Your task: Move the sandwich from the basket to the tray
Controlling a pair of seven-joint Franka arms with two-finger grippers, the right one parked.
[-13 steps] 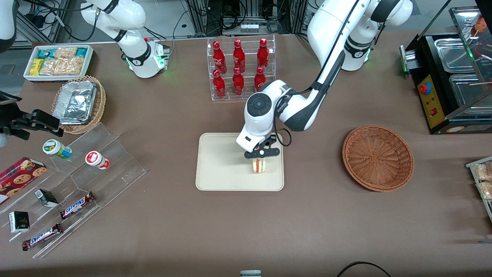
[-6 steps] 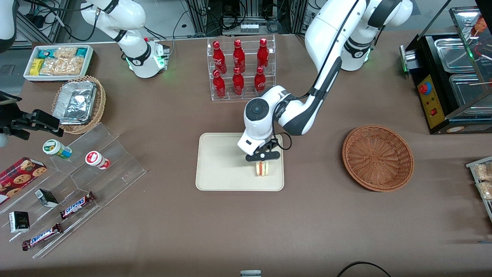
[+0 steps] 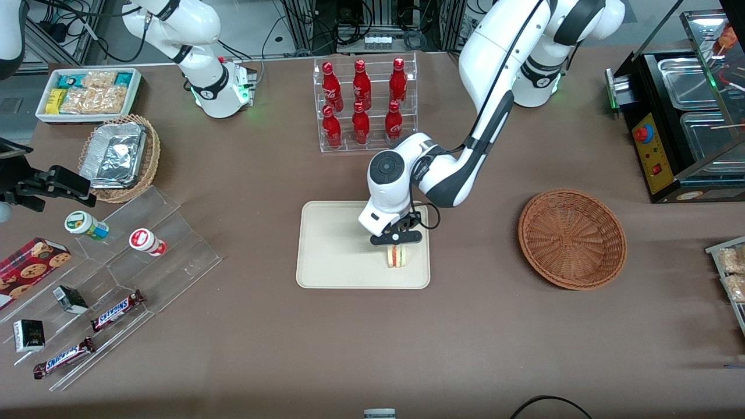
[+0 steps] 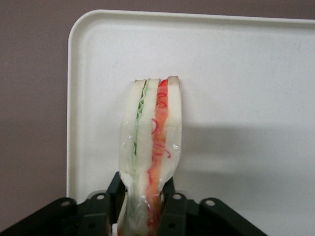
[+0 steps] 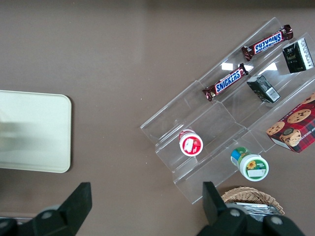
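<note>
Because it is soft, light and film-wrapped, the sandwich (image 4: pixel 150 147) looks easily squashed, best pinched gently across its bread faces; the gripper (image 4: pixel 142 206) clasps it so, standing on the tray (image 4: pixel 246 73), basket (image 3: pixel 572 238) well apart.

L arm bent at elbow, wrist pointing down; gripper (image 3: pixel 397 238) low, fingers (image 4: pixel 170 204) pinched w/ narrow gap between

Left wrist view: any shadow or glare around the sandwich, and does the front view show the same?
Left wrist view: the sandwich, held by the gripper, casts a soft grey shadow on the tray; its clear wrap glints faintly. Front view: even lighting, sandwich small but sharp, only a faint shadow beside it.
</note>
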